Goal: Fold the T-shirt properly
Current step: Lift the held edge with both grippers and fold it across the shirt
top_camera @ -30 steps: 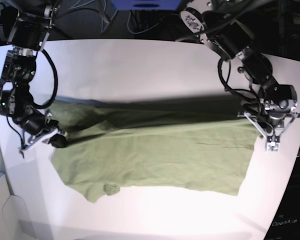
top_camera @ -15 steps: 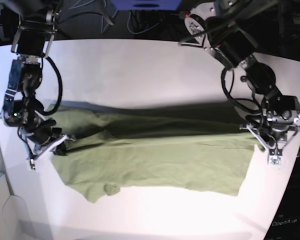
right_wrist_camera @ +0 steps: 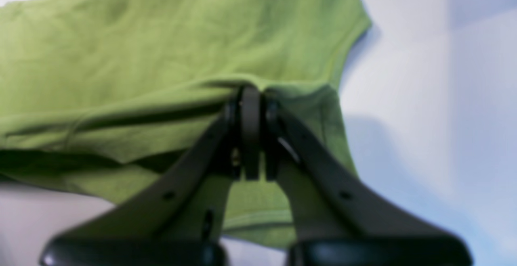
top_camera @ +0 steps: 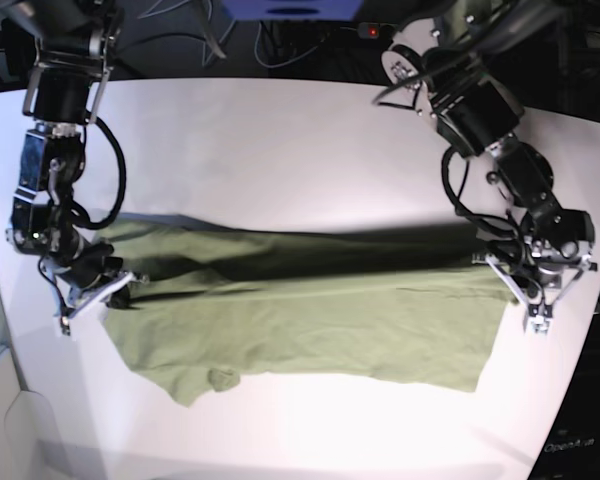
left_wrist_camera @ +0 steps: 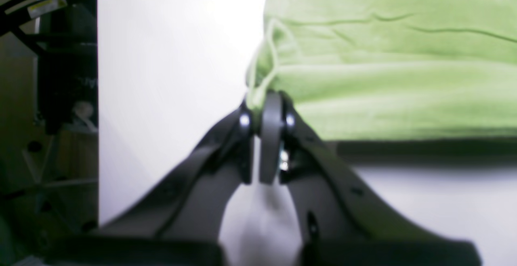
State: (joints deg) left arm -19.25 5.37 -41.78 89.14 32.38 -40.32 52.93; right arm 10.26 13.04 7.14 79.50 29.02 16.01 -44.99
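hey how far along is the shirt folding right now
Early. Done: both hands have pinched the T-shirt, the left hand on an edge, the right hand near a sleeve. In hand: the far edge lifted, mid-fold. Left: laying it flat on the table, then remaining folds.

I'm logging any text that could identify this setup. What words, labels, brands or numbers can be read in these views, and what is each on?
"OpenArm": faint print on the dark frame at the base view's lower right corner; the last letters are too dim to be sure of.
Yellow label on the dark stand, left wrist view: too blurred to read.
Round white disc on the left arm, base view: markings too small to read.
T-shirt: no readable text.
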